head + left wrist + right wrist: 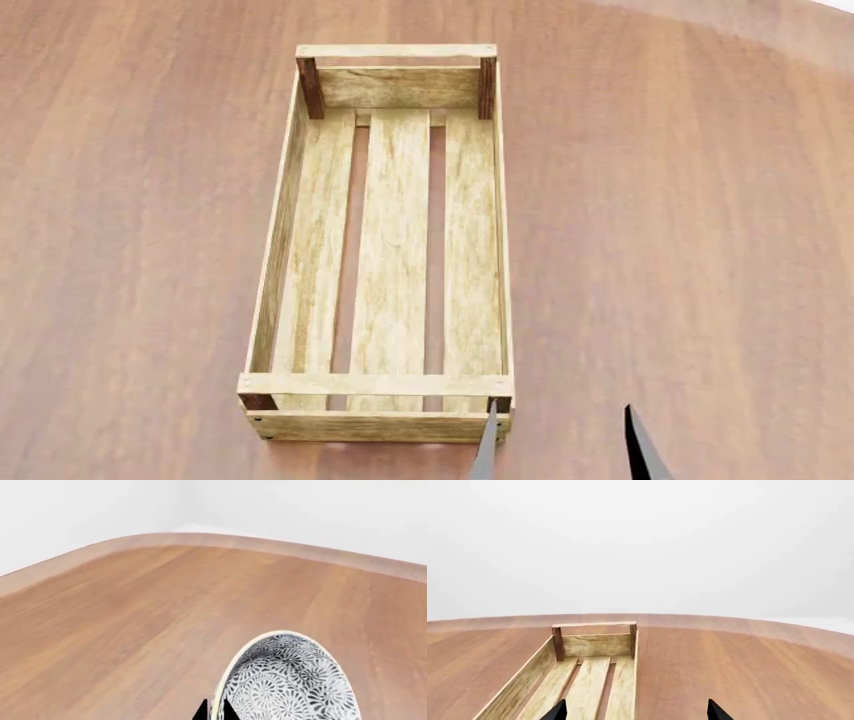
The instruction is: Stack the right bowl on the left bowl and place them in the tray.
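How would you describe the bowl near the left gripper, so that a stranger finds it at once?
On the broad brown wooden table, look beside the left gripper, whose dark fingertips close on the bowl's pale rim. The bowl is round, its inside covered with a dense black-and-white floral pattern. Nothing else in the left wrist view is patterned.

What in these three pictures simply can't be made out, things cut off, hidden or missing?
- Patterned black-and-white bowl: left wrist view, lower part cut off by the picture's edge. The second bowl shows in no view.
- Left gripper: only two dark tips either side of the bowl's rim; contact cannot be judged.
- Right gripper: head view shows just its tips, apart.
- Long light-wood slatted tray: empty; its near end is cut off in the right wrist view.
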### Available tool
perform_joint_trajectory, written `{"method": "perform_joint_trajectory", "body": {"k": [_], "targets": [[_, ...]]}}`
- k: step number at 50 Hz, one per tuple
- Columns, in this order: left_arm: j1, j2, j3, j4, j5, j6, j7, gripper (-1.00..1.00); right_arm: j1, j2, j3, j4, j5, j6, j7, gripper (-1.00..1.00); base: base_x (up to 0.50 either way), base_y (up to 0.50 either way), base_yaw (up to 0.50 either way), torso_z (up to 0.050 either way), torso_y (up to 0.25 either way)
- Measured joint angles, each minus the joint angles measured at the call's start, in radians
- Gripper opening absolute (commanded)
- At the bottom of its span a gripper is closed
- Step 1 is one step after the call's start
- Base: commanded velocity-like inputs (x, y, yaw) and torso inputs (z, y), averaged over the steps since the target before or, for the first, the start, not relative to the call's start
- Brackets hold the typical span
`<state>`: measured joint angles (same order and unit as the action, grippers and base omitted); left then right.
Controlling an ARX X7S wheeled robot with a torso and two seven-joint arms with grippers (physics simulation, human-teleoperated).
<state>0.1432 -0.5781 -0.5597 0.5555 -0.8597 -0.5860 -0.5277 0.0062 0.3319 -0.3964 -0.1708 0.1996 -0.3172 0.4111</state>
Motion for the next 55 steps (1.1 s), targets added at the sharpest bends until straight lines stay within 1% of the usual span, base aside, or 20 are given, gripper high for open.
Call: {"method": "perform_joint_trajectory", "body": {"k": [26,55], "targets": [[0.066,0.031,-0.159,-0.044,-0.054,0.011,-0.015,-1.00,-0.006,0.005,-0.011,0.004,-0.002,-0.011,0.004,1.00,0.00,0.00,0.00,0.000,0.000],[0.071,0.068,-0.214,-0.133,-0.090,0.011,-0.022,-1.00,-0.014,0.012,-0.021,-0.001,-0.006,-0.016,0.013,1.00,0.00,0.00,0.00,0.000,0.001]]}}
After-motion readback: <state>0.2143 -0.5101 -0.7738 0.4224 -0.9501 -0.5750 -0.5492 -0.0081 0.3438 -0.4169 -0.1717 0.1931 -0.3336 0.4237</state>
